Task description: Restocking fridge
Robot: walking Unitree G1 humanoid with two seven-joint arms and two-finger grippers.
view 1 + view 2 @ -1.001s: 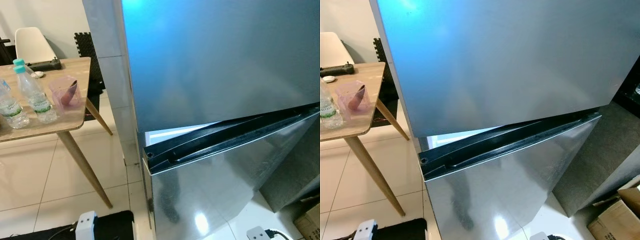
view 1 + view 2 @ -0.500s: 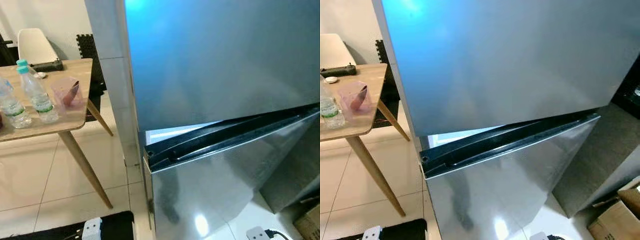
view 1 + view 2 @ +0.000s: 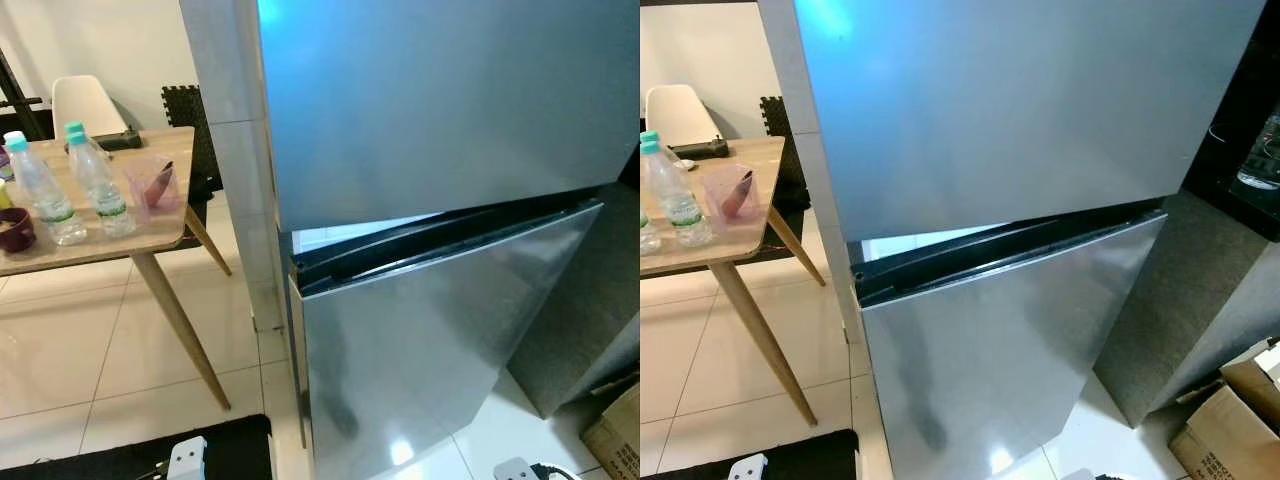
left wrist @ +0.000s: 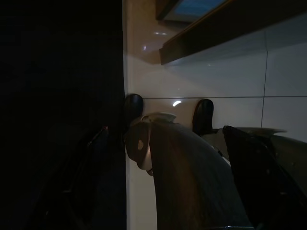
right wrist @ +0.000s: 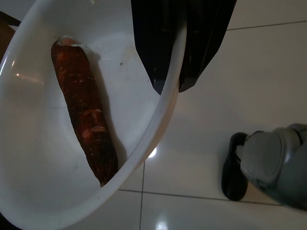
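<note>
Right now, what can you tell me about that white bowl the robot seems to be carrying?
The white bowl looks like smooth, glossy plastic or ceramic, wide and shallow. The right gripper pinches its rim, one black finger inside and one outside, and holds it above the pale tiled floor. Inside lies one long reddish-brown root vegetable, perhaps a sweet potato, resting along the bottom. A few dark specks mark the inner surface.

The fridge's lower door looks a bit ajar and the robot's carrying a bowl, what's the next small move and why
Probably swing the lower door wider with the left gripper, which hangs low over the floor. That door is only cracked, with a bright gap above it, and the right gripper is pinched on the white bowl's rim, with a brown root inside.
</note>
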